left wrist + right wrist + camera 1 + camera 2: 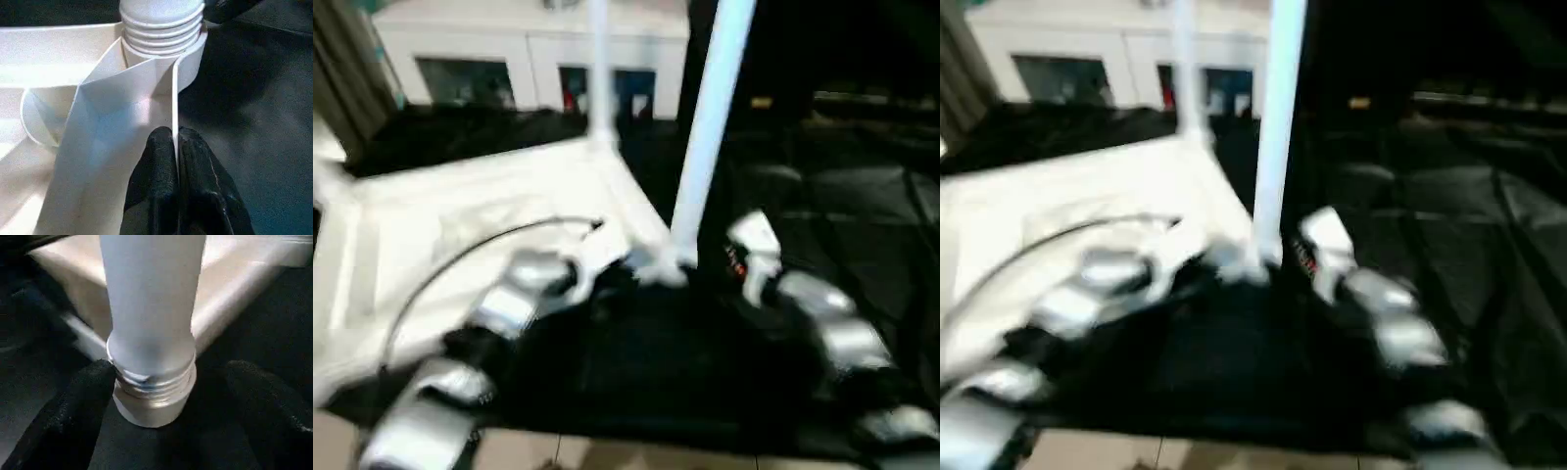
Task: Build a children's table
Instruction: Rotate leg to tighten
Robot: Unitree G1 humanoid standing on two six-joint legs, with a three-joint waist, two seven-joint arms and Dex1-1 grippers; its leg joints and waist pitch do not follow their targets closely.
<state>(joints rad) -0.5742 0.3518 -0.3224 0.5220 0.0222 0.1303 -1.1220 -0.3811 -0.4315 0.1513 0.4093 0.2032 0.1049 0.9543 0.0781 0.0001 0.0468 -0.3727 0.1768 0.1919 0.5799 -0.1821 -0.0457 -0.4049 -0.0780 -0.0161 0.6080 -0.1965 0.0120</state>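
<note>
while the tabletop [480, 235] lies underside up on the black cloth [656, 362], a leg [710, 127] stands upright in the near corner socket [151, 404], and a second leg [599, 69] stands at the far corner. the threads at the near leg's foot show above the socket rim in both wrist views, so the leg is judged only partly screwed home.

the left gripper [176, 156] is clamped on the thin side wall of the tabletop, just beside that socket, one finger on either face of the wall. the right gripper [171, 396] is spread wide, its fingers [68, 416] standing either side of the leg's foot; one finger lies close to the threads, the other is apart from it.

risks, as judged:
- the leg may cross-thread or lean if turned while off true, since few threads appear engaged.
- the thin wall may flex or slip from the left gripper under twisting load, letting the tabletop rotate on the cloth.
- the right gripper may close low, on the threads or collar rather than on the smooth tube, and so bind the turn.

not determinable: the upper ends of both legs are cut off. the remaining corners of the tabletop are hard to make out in the blurred head views. a thin dark cable [489, 240] passes over the tabletop; it is the left arm's own and runs up to the left gripper.
</note>
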